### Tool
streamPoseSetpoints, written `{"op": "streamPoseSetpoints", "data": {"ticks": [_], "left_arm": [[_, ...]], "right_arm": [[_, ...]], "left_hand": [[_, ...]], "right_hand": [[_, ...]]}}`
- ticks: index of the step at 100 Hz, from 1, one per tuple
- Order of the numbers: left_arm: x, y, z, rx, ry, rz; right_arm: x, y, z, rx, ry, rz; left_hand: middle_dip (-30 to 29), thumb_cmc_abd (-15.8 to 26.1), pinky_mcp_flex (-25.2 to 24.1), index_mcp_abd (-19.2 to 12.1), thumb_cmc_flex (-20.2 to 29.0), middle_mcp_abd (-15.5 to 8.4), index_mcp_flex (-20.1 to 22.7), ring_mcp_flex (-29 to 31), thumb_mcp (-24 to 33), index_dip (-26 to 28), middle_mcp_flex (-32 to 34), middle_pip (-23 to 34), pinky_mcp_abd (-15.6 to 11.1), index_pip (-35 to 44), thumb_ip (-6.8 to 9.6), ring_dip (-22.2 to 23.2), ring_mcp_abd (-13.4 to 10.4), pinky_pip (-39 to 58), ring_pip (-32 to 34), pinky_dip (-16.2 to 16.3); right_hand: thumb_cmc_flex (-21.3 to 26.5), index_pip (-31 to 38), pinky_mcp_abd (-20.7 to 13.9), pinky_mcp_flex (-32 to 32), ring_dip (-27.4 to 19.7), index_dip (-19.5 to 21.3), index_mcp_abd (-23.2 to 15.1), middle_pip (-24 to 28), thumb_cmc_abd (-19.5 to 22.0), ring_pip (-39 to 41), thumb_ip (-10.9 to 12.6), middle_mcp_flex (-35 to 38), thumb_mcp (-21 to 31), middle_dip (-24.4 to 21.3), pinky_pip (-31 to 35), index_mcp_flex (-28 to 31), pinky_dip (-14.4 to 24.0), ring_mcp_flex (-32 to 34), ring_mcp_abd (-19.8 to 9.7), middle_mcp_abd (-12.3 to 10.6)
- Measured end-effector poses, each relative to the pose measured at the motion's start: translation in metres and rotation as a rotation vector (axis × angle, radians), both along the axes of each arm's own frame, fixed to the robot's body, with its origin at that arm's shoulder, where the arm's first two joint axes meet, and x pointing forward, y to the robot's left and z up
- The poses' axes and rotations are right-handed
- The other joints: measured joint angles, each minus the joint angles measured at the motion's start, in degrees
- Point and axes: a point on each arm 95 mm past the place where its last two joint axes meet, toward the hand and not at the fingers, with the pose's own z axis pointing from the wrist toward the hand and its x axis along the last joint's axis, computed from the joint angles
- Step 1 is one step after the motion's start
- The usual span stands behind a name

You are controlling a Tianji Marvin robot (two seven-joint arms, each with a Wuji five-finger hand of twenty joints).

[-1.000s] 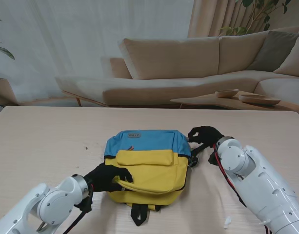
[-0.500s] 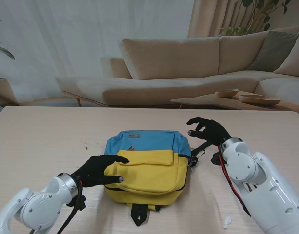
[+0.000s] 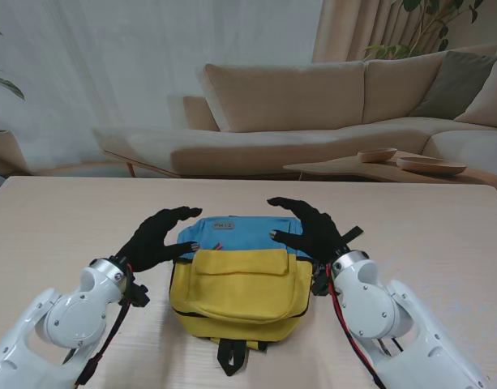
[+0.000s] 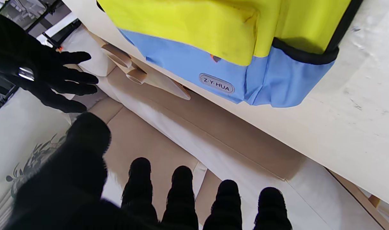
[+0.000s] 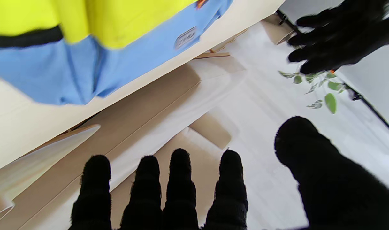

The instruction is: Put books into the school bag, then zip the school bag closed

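A blue and yellow school bag [image 3: 240,275] lies flat in the middle of the table, its yellow front pocket facing up. No books show in any view. My left hand [image 3: 157,237] hovers open beside the bag's left upper corner, fingers spread, touching nothing. My right hand [image 3: 306,229] hangs open over the bag's right upper corner, also empty. In the left wrist view the bag [image 4: 232,41] shows its small label, with my right hand [image 4: 44,76] beyond it. In the right wrist view the bag [image 5: 86,41] is blurred and my left hand [image 5: 338,35] is across from it.
The pale wooden table [image 3: 62,235] spreads wide on both sides of the bag. A black strap [image 3: 232,356] trails from the bag's near end. Beyond the table stand a beige sofa [image 3: 329,105] and a low side table with bowls [image 3: 410,166].
Both hands have let go of the bag. The left hand rose from the bag's near left edge to its far left corner; the right swung left from beside the bag to its top right.
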Motion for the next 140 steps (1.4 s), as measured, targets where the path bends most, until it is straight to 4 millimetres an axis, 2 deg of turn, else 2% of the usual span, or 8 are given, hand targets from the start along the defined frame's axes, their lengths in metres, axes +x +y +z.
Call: {"op": "streamPoseSetpoints", "data": {"ticks": [7,15,27,36,59,69,87,140], "left_arm": [[0.005,-0.002,-0.005,-0.038,-0.011,0.020],[0.011,-0.004,-0.012,-0.092,0.000,0.024],[0.017,-0.007,-0.021,-0.116,0.007,0.016],[0.022,-0.008,-0.026,-0.169,0.018,0.022],[0.034,-0.009,-0.031,-0.236,-0.061,0.047],[0.038,-0.013,-0.034,-0.226,-0.046,0.046],[0.041,-0.022,-0.040,-0.176,0.010,0.045],[0.021,-0.027,-0.045,-0.150,0.050,0.065]], "right_arm": [[-0.007,0.012,-0.003,0.014,-0.007,0.018],[-0.013,0.022,-0.005,0.037,-0.014,0.033],[-0.020,0.033,-0.006,0.075,-0.025,0.041],[-0.024,0.040,-0.007,0.125,-0.027,0.042],[-0.022,0.040,-0.022,0.205,-0.018,0.097],[-0.021,0.035,-0.028,0.210,-0.021,0.101],[-0.018,0.027,-0.038,0.235,0.005,0.100],[-0.023,0.013,-0.047,0.248,0.059,0.150]], "left_hand": [[-0.9,0.0,0.2,-0.1,-0.1,-0.2,0.0,0.0,0.0,-1.0,-0.8,-1.4,-0.3,-1.8,0.00,-1.7,-0.3,-1.5,-1.3,-3.4],[-2.1,0.0,0.6,-0.8,-0.7,-0.9,0.0,0.0,-0.6,-2.1,-2.1,-3.1,-0.7,-3.3,0.00,-3.7,-0.8,-2.2,-2.1,-6.4],[-2.1,0.8,0.7,-1.5,-0.9,-1.0,0.0,0.0,-0.6,-2.3,-2.2,-3.3,-0.8,-3.7,0.01,-5.1,-1.3,-2.8,-2.6,-8.1],[-2.1,1.4,0.7,-1.5,-1.5,-1.6,0.0,0.0,-1.2,-2.3,-2.2,-3.3,-0.8,-3.7,0.01,-5.2,-1.3,-2.8,-2.6,-8.7],[-2.1,1.5,0.8,-2.9,-2.3,-2.4,0.0,0.0,0.1,-2.3,-2.2,-3.2,-1.5,0.5,0.01,-5.2,-2.8,-2.8,-2.6,-10.0],[-2.1,1.5,0.8,-2.9,-2.3,-3.0,0.0,0.0,0.2,-2.8,-2.2,-3.2,-1.6,0.6,0.01,-5.8,-3.0,-2.8,-2.6,-10.2],[-2.6,1.5,1.2,-4.6,-2.9,-4.1,0.0,0.0,0.9,-4.6,-2.2,-5.6,-2.5,-1.5,0.01,-10.1,-4.2,-2.9,-3.5,-12.9],[-2.6,1.5,1.3,-4.5,-2.9,-4.5,0.0,0.0,0.9,-4.6,-2.2,-5.7,-2.9,-1.5,0.01,-10.2,-4.2,-2.9,-3.5,-13.7]], "right_hand": [[0.6,-1.2,-2.0,-2.3,-1.4,-0.6,-0.2,-2.3,0.0,-2.2,0.0,-2.2,-0.1,-1.7,-3.6,-2.3,-2.7,-3.4,-1.9,-1.5],[0.6,-3.2,-3.7,-3.1,-3.2,-1.1,-0.6,-9.1,0.6,-5.9,0.0,-2.4,-0.1,-4.4,-8.2,-4.2,-5.1,-5.0,-3.3,-2.7],[0.6,-8.9,-5.5,-3.6,-4.4,-2.1,-0.6,-14.4,1.3,-10.9,0.2,-2.5,-0.9,-6.4,-14.4,-4.2,-6.4,-5.7,-4.5,-3.7],[0.2,-11.9,-6.1,-3.7,-4.5,-2.1,-0.6,-15.9,2.0,-12.3,0.0,-2.5,-2.3,-7.1,-17.3,-4.2,-6.4,-5.7,-5.3,-4.1],[-0.6,-16.6,-6.8,-3.7,-4.5,-1.8,-0.6,-16.6,4.4,-13.6,0.0,-2.5,-3.6,-7.4,-20.8,-4.2,-6.4,-6.3,-6.2,-4.2],[-0.6,-22.5,-6.9,-3.6,-4.5,1.9,-0.6,-17.3,4.9,-13.6,0.6,-2.5,-4.9,-7.5,-22.9,-3.9,-4.1,-6.3,-6.3,-4.3],[-0.6,-22.8,-6.9,-3.6,-4.5,3.0,-0.6,-17.6,5.4,-13.6,0.8,-2.5,-5.5,-8.0,-23.0,-3.9,-3.6,-6.3,-6.3,-4.8],[-0.6,-24.1,-7.0,-3.6,-4.6,3.7,-0.7,-19.5,6.1,-14.4,0.8,-2.5,-6.6,-8.7,-25.3,-3.9,-2.7,-6.3,-6.8,-5.5]]}}
